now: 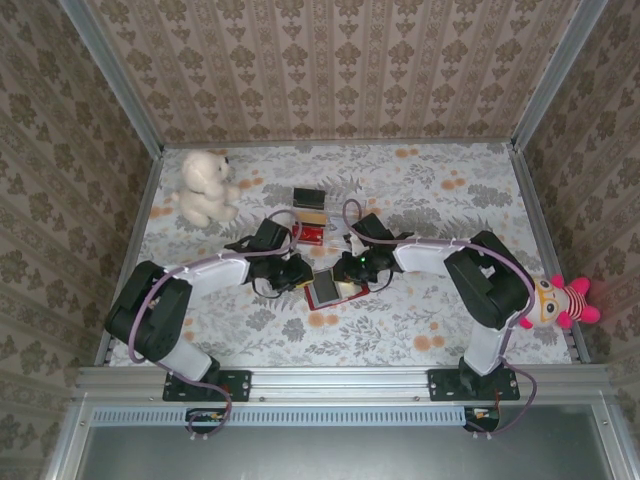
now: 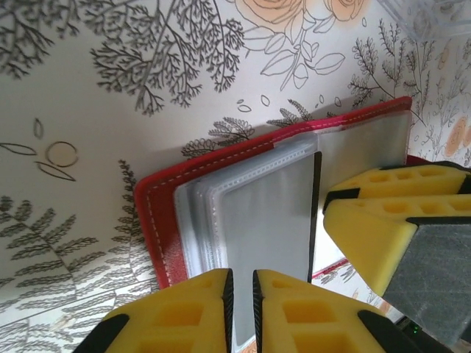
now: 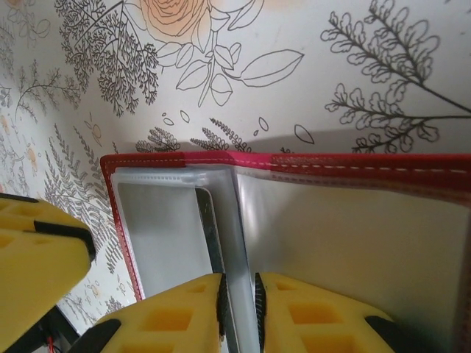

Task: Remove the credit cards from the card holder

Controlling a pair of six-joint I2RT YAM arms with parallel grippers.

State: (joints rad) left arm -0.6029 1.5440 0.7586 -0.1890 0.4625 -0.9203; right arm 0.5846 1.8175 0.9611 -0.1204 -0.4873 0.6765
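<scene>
Inspector: Surface and room first.

Assessor: Table covered in a pale printed sheet with grey ferns and orange roses, smooth and matte. Walls papered in brown damask, with aluminium rails at the corners.

Inspector: Location of the card holder?

Assessor: The card holder lies open and flat on the sheet between the two arms. Its cover is glossy red with white stitching, and it holds a stack of cloudy clear sleeves with rounded corners. A credit card shows as a thin dark strip inside one sleeve.

Inspector: Grippers?

Assessor: The left gripper is at the holder's left, its yellow ribbed fingers a narrow slit apart over a sleeve. The right gripper is at the holder's right, its slit just as narrow, and a clear leaf runs into it. I cannot tell whether either one pinches the plastic.

Inspector: Other items?

Assessor: A black block and a clear tray holding a red packet sit just beyond the holder. A fluffy white teddy bear sits well beyond it to the left. A pink striped doll sits well to its right, at the table edge.
</scene>
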